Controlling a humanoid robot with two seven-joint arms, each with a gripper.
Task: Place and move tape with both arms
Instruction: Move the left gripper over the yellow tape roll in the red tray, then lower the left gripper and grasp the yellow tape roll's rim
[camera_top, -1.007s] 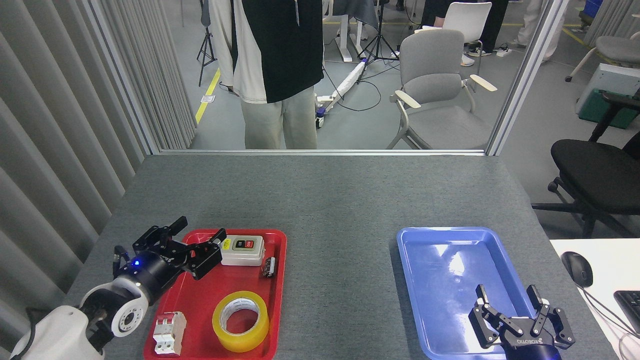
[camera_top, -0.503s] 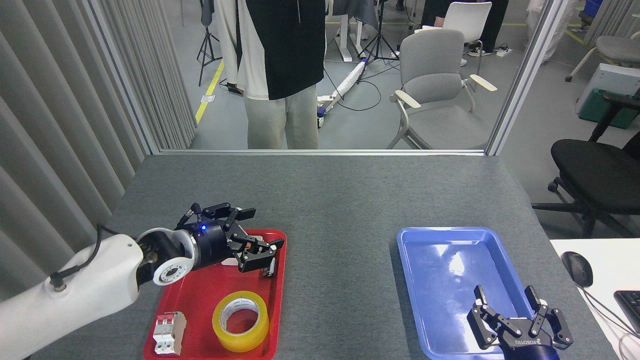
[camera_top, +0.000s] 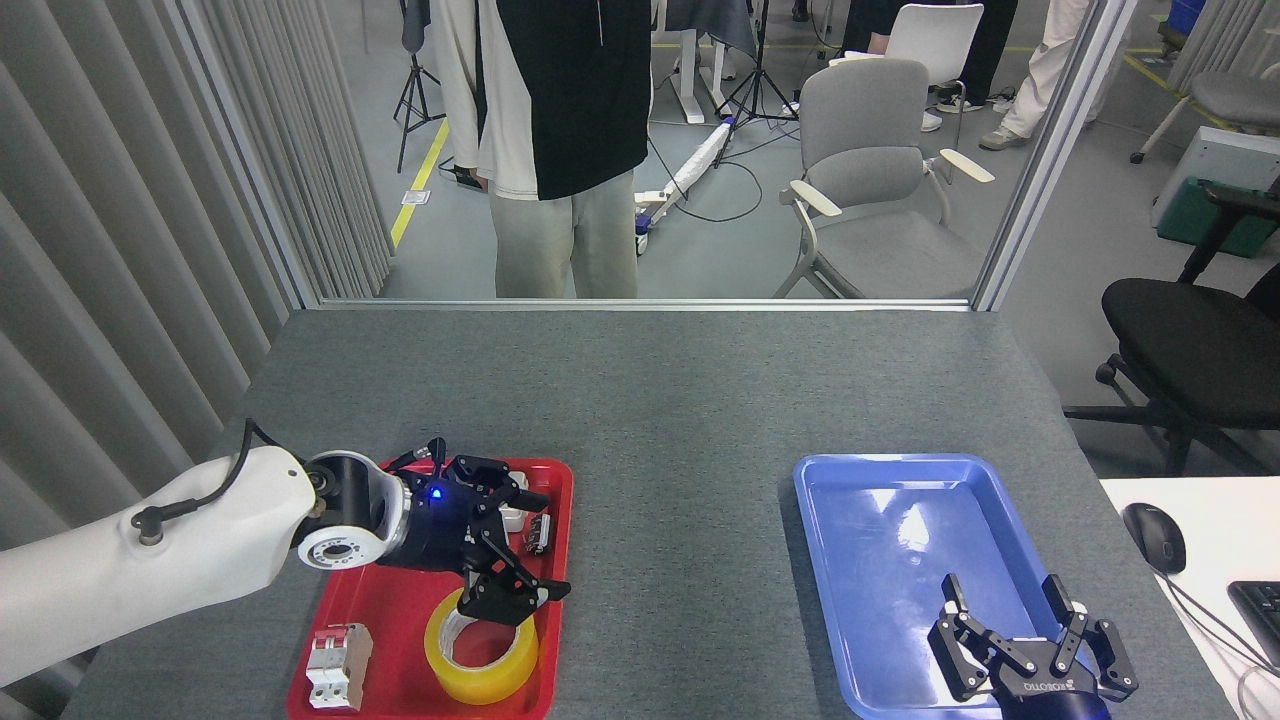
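Two trays flank bare desk (camera_top: 680, 400); left claw (camera_top: 505, 575), spread, hovers over the tape (camera_top: 482, 660); right claw (camera_top: 1030, 650) released.

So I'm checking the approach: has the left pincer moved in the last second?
Yes. The left pincer has swung rightward across the red tray from its left rim, then toward the near edge, and now sits over the tape.

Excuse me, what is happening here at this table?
The left gripper reaches over the red tray, its fingers open just above the yellow tape, not gripping it yet. The right gripper waits open over the near end of the empty blue tray.
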